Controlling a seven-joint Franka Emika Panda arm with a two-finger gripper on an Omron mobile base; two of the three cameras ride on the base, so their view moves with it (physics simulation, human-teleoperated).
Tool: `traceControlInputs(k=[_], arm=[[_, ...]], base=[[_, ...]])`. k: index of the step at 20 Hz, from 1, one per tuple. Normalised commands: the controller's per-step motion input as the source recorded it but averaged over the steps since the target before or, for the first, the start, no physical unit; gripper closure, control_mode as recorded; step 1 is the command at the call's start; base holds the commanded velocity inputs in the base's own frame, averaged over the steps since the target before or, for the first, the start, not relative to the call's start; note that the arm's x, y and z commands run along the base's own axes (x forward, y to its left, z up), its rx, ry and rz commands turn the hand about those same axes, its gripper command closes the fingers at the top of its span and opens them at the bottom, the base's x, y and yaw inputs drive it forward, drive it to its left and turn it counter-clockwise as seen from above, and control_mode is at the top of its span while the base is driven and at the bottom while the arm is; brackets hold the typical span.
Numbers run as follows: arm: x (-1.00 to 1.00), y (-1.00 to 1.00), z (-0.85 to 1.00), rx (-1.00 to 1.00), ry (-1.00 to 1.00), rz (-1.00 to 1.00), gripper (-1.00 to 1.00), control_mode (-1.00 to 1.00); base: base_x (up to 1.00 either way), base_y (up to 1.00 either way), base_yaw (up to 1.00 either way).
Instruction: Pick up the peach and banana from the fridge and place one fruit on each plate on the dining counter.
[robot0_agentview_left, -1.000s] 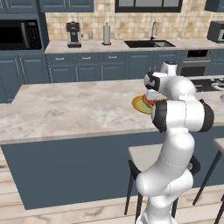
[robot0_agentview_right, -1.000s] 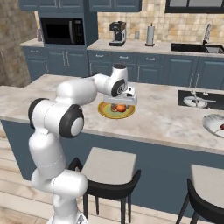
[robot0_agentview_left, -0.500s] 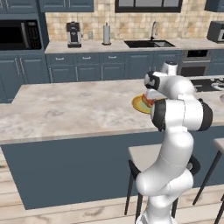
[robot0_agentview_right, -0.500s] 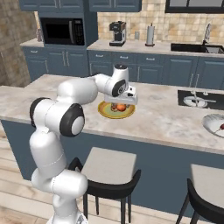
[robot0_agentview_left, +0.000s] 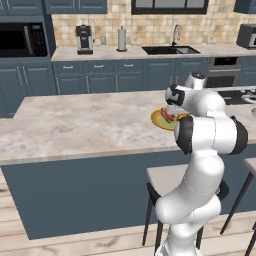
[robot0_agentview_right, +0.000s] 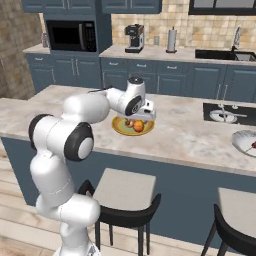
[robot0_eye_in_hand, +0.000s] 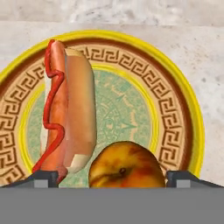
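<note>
The peach (robot0_eye_in_hand: 127, 166) lies on the yellow plate (robot0_eye_in_hand: 177, 96) beside a hot dog (robot0_eye_in_hand: 70, 113). My gripper (robot0_eye_in_hand: 113, 178) hangs just over it, open, with its fingertips (robot0_eye_in_hand: 43, 177) wide apart on either side of the fruit and a gap on the left. From the right base view the gripper (robot0_agentview_right: 141, 116) stands over the peach (robot0_agentview_right: 138, 125) and the yellow plate (robot0_agentview_right: 119, 129) on the dining counter (robot0_agentview_right: 190, 135). The pale grey plate (robot0_agentview_right: 244, 136) sits at the counter's far right. The banana and the fridge are out of view.
A black cooktop (robot0_agentview_right: 230, 112) lies in the counter behind the grey plate. Stools (robot0_agentview_right: 125, 192) stand under the counter's near edge. The back counter carries a coffee machine (robot0_agentview_right: 134, 37), a paper roll (robot0_agentview_right: 171, 40) and a sink (robot0_agentview_right: 220, 54).
The jaws have spread apart from around the peach, which stays on the yellow plate. The arm has hardly moved.
</note>
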Motion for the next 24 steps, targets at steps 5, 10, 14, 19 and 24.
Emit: traceControlInputs(k=[5,10,14,19,24], arm=[[-0.50,0.00,0.61,0.00,-0.12,0.00,-1.00,-1.00],[-0.44,-0.02,1.00,-0.02,-0.08,0.00,-1.00,-1.00],[-0.84,0.00,0.87,0.00,-0.14,0.00,-1.00,-1.00],[-1.00,0.04,0.56,0.00,-0.12,-0.01,-1.00,-1.00],[-1.00,0.33,0.17,0.00,-0.06,-0.08,-1.00,-1.00]], base=[[0.00,0.00,0.00],[0.00,0.00,0.00],[0.00,0.00,0.00],[0.00,0.00,0.00],[0.00,0.00,0.00]])
